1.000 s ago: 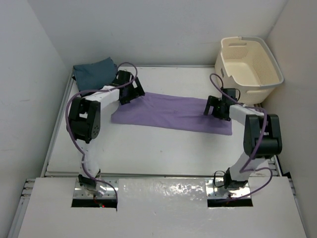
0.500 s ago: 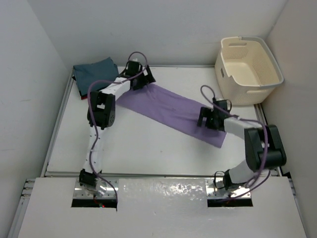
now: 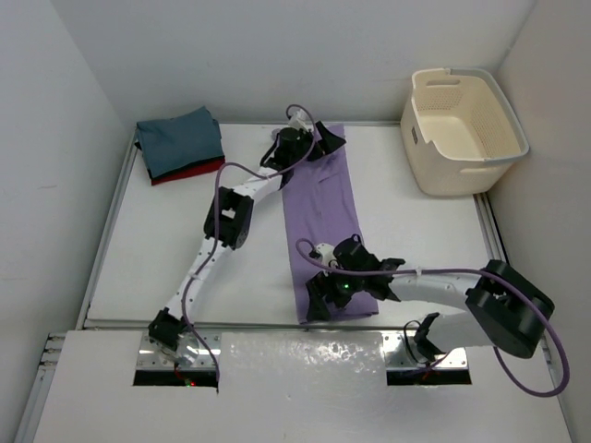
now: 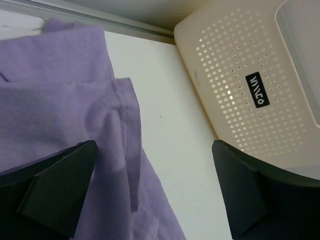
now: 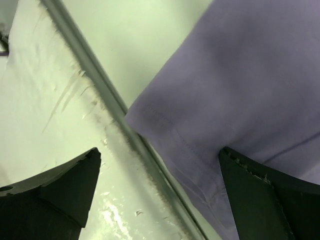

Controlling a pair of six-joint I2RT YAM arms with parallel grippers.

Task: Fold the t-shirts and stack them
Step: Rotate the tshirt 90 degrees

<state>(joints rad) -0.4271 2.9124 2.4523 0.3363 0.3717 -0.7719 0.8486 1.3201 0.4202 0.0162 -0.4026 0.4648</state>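
The lavender t-shirt [image 3: 323, 212] lies as a long strip running from the table's back edge to its front edge. My left gripper [image 3: 317, 145] is over its far end, jaws wide open, with the cloth [image 4: 60, 100] under the left finger. My right gripper [image 3: 330, 293] is over its near end, jaws wide open, with the cloth's corner [image 5: 250, 75] by the front rail. A slate blue-grey shirt [image 3: 180, 138] lies folded on a red one [image 3: 189, 173] at the back left. No black shirt shows.
The cream tub [image 3: 466, 120] stands at the back right, close to the left gripper in the left wrist view [image 4: 250, 75]. The table's metal front rail [image 5: 100, 85] runs just under the right gripper. Walls close in the left, back and right.
The lavender shirt has turned from lying across the table to lying front to back. The left gripper went right along the back edge; the right gripper swung to the near centre.
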